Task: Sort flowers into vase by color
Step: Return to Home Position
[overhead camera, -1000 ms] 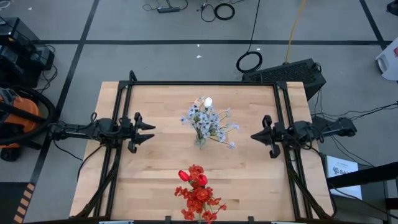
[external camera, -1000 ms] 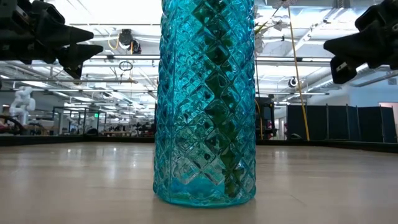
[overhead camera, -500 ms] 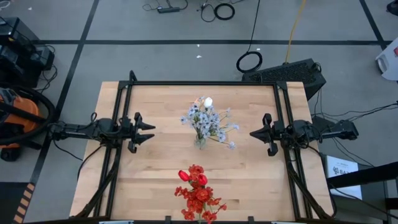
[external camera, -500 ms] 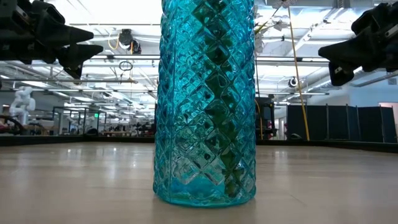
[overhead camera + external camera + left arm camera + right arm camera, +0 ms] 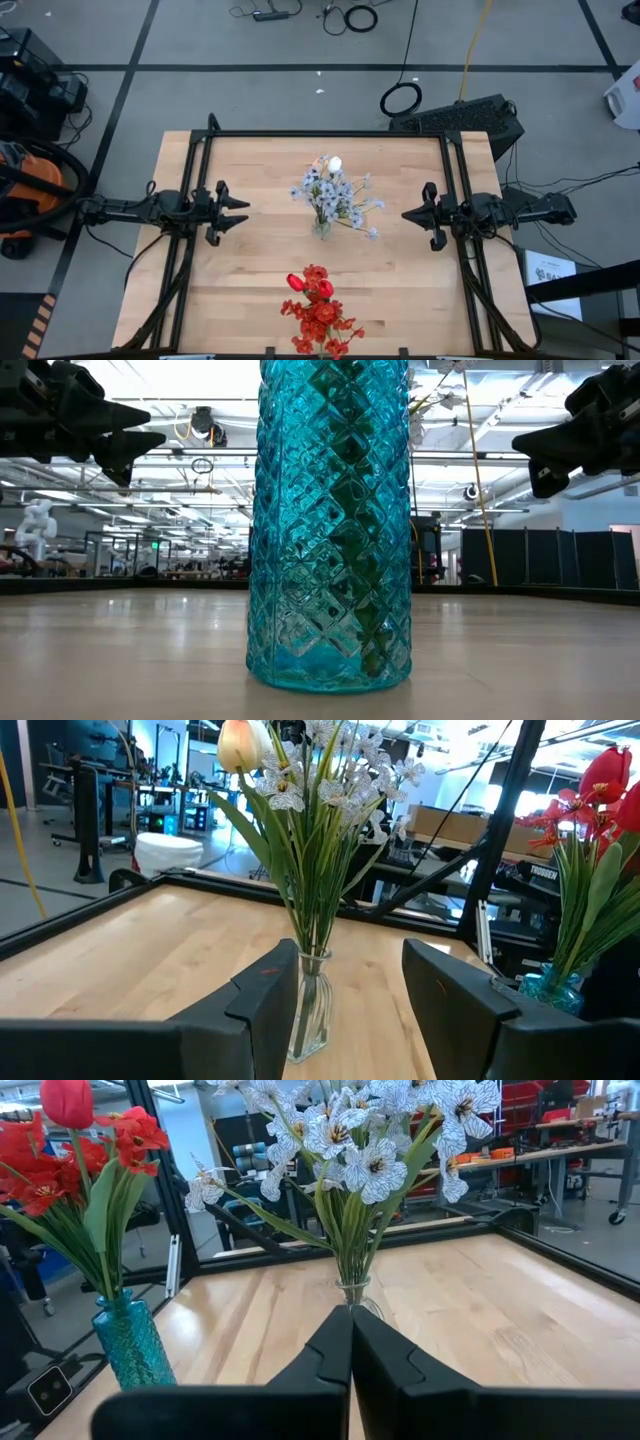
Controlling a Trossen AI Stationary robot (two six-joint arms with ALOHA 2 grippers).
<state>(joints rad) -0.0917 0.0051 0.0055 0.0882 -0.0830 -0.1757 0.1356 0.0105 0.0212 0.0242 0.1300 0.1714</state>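
Sorting looks finished, so the remaining risk is in the arms' retreat. The white flowers (image 5: 335,195), with one peach tulip (image 5: 240,745) among them, stand in the clear vase (image 5: 321,228) at the middle of the surface (image 5: 250,290). The red flowers (image 5: 320,315) and a red tulip (image 5: 295,282) stand in the blue vase (image 5: 330,520), close to the middle of the edge where the low camera sits.

The left arm's fingers (image 5: 235,203) hang near the left edge, partly open with nothing between them. The right arm's fingers (image 5: 410,215) hang near the right edge, pressed together and empty. Both point inward at the clear vase and are well apart from it.

Both bunches look tall and top-heavy for such narrow vases, so a light knock could probably tip either one. The likeliest cause would be an arm swinging inward or dropping low as it folds. The white sprays lean out toward the right edge, so the right arm would snag those first and drag the vase. The blue vase is the worse case, since it stands close to the edge and a nudge could send it off. Pulling straight back and up should avoid both.
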